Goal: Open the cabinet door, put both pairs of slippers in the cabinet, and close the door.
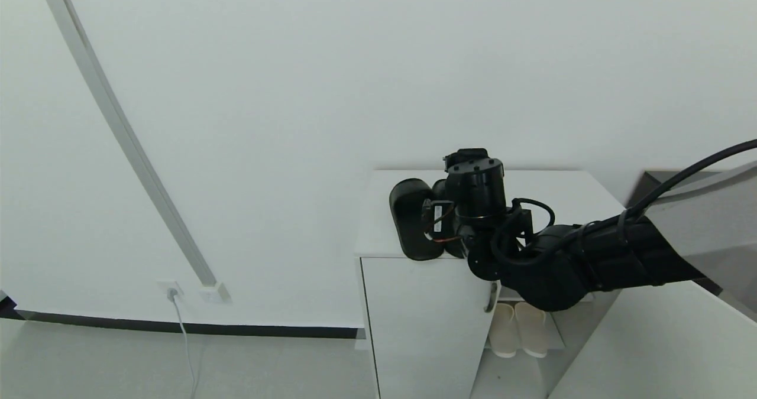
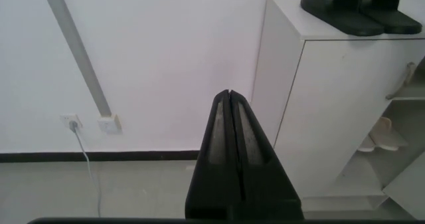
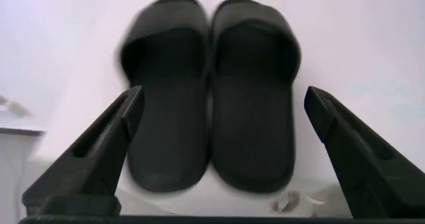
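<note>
Head view. White cabinet (image 1: 556, 192) stands against a plain white wall (image 1: 355, 62). Its right-hand door (image 1: 650, 346) is swung open toward me; the left-hand panel (image 1: 426, 322) is shut. A pale pair of slippers (image 1: 520, 328) sits side by side on a shelf inside. The right arm (image 1: 562, 263) lies across the cabinet top, wrist above the black slippers (image 1: 411, 219), one of which pokes out beside it near the front edge. Fingers cannot be made out from here.

Left wrist view. Left gripper (image 2: 229, 144) hangs well apart from the cabinet, over the floor (image 2: 99, 191), fingers pressed flat together, holding nothing. Black pair rests on the cabinet top, pale pair low inside the open bay. A curved handle (image 2: 402, 81) shows at the edge of the shut panel.

Right wrist view. Right gripper (image 3: 222, 94) is spread wide, one finger either side of the black pair, touching neither as far as I can tell.

Progress, as judged: door opened, one pair stowed. Left to do: grasp the black pair, shelve it, close the door.

Room: grey floor, dark skirting, a wall socket (image 1: 171, 289) with a white cable (image 1: 186, 340) trailing down, and a pale strip (image 1: 118, 127) running slantwise up the wall
</note>
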### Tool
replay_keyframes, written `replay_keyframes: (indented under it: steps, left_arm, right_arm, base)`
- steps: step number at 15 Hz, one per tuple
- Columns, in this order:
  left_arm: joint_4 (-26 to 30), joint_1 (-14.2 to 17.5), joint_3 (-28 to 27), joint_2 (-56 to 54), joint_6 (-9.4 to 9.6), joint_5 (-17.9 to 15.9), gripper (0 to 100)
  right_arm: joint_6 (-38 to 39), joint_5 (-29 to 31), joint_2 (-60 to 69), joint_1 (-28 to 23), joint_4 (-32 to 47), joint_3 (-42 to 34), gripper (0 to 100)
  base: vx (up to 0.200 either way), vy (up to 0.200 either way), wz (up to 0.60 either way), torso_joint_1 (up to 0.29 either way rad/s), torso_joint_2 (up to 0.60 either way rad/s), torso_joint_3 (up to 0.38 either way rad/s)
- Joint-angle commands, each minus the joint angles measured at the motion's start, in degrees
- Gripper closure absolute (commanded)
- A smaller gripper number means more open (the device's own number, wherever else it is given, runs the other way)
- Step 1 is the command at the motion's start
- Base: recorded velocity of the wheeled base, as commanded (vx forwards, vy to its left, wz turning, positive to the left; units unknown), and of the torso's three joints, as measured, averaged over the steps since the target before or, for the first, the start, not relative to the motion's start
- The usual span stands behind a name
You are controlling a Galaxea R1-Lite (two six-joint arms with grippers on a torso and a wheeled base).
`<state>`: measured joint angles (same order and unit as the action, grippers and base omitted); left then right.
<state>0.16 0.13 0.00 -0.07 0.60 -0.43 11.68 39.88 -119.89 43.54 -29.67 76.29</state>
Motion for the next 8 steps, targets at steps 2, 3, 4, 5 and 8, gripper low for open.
replay_keyframes:
  steps: [2, 3, 4, 5, 8]
  left_arm:
    - [0.0, 0.0, 0.0, 0.1, 0.02, 0.0, 100]
    - [-0.1, 0.0, 0.0, 0.1, 0.02, 0.0, 100]
    - [-0.1, 0.0, 0.0, 0.1, 0.02, 0.0, 100]
    - [-0.1, 0.0, 0.0, 0.1, 0.02, 0.0, 100]
    - [-0.1, 0.0, 0.0, 0.1, -0.07, 0.0, 100]
  right_arm:
    - [1.0, -1.8, -0.3, 0.7, -0.1, -3.5, 0]
    - [1.1, -2.6, -0.3, 0.7, -0.1, -4.1, 0]
    - [1.2, -3.6, -1.0, 0.7, -0.3, -4.7, 0]
    - [1.2, -3.6, -2.3, 0.6, -2.1, -4.7, 0]
    - [0.4, -4.3, -5.8, 0.1, -6.5, -3.7, 0]
  base:
    - [0.2, 0.0, 0.0, 0.005, 0.0, 0.002]
    - [0.2, 0.0, 0.0, 0.002, 0.01, 0.002]
    - [0.0, 0.0, 0.0, 0.0, 0.0, 0.0]
    - [0.0, 0.0, 0.0, 0.0, 0.0, 0.0]
    - [0.0, 0.0, 0.0, 0.0, 0.0, 0.0]
